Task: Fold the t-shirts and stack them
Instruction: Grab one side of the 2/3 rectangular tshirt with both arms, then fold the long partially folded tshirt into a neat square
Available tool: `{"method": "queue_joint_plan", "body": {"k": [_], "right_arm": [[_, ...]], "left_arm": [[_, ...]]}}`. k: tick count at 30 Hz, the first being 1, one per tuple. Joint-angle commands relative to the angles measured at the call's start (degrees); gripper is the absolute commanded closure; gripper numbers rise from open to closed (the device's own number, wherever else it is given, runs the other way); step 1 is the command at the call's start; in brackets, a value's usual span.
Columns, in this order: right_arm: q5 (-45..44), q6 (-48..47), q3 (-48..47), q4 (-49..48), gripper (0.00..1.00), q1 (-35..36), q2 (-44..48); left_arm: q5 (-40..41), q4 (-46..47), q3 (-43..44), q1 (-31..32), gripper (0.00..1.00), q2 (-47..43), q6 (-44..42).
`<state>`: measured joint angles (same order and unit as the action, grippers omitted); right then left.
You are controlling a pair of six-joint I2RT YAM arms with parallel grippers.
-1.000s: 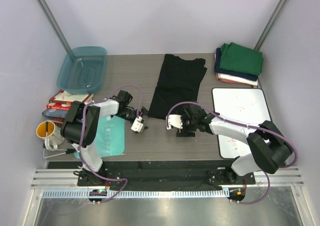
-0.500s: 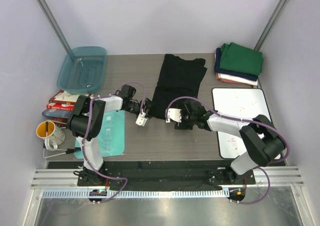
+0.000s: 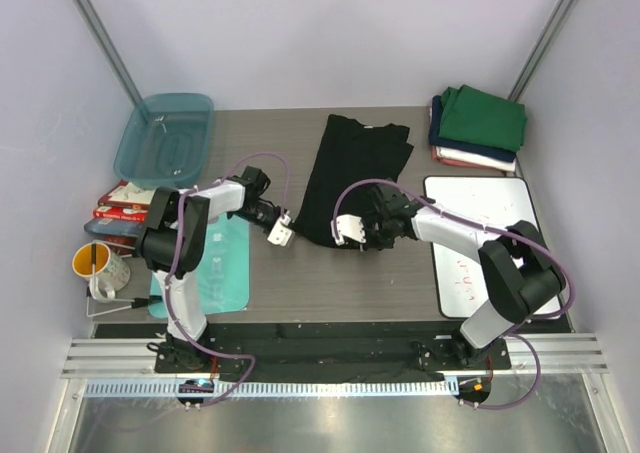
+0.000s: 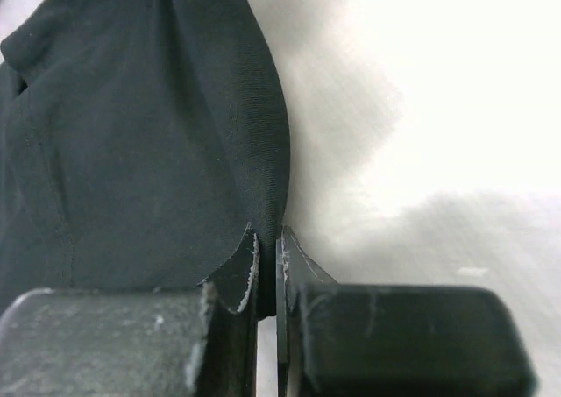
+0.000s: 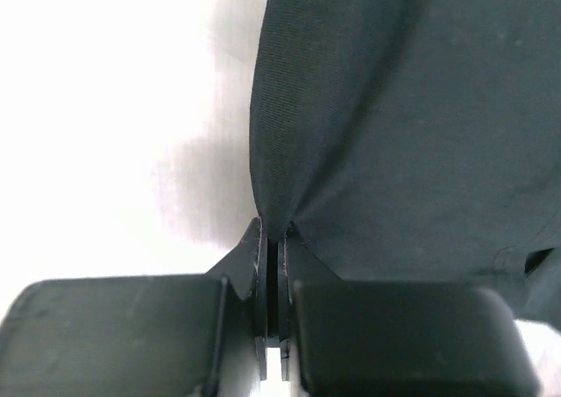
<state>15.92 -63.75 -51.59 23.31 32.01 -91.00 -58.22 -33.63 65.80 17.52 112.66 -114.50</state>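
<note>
Shows plain black on the spread t-shirt [image 3: 355,173]; folded green tee [image 3: 484,118], navy tee [image 3: 436,125], pinkish-white tee [image 3: 465,161]; teal tub [image 3: 164,136], teal mat [image 3: 222,268].

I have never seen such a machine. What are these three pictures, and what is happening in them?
Two robot arms stand at the near edge of the table. The wide picture looks down from above; the two close-ups come from a camera on each wrist. A black t-shirt lies in the middle, folded shirts are stacked far right, a teal tub sits far left. The left gripper and the right gripper are each shut on the black t-shirt's near edge, one per corner.
</note>
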Motion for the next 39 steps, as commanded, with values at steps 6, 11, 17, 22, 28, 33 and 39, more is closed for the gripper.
{"method": "queue_joint_plan", "body": {"k": [6, 11, 17, 22, 28, 33, 39], "right_arm": [[13.7, -3.6, -9.3, 30.8, 0.99, -0.3, 7.8], [18.2, -4.7, -11.0, 41.2, 0.99, 1.6, 13.9], [20.0, -3.5, -12.9, 45.9, 0.99, 3.1, 16.9], [11.6, -1.4, -14.7, 35.1, 0.99, 2.6, 15.5], [6.2, -8.1, -18.6, 26.1, 0.99, -2.0, 7.5], [4.5, -11.0, -26.4, 23.1, 0.99, -5.6, -1.1], [3.8, -13.2, -33.4, 19.1, 0.99, -8.4, -9.2]], "left_arm": [[-5.3, -38.4, -1.0, -1.6, 1.0, -18.8, -24.6], [-6.7, -54.3, -1.3, -1.5, 1.0, -22.7, -31.3], [-7.4, -59.2, -1.1, -1.6, 1.0, -24.9, -31.0], [-9.1, -45.1, -1.1, -2.8, 1.0, -26.9, -17.5], [-5.9, -15.0, -2.3, -4.0, 1.0, -28.1, 4.1], [-3.5, -5.9, 1.2, -5.1, 1.0, -23.0, 8.0], [-2.5, 2.1, 3.0, -6.2, 1.0, -18.2, 8.5]]}}
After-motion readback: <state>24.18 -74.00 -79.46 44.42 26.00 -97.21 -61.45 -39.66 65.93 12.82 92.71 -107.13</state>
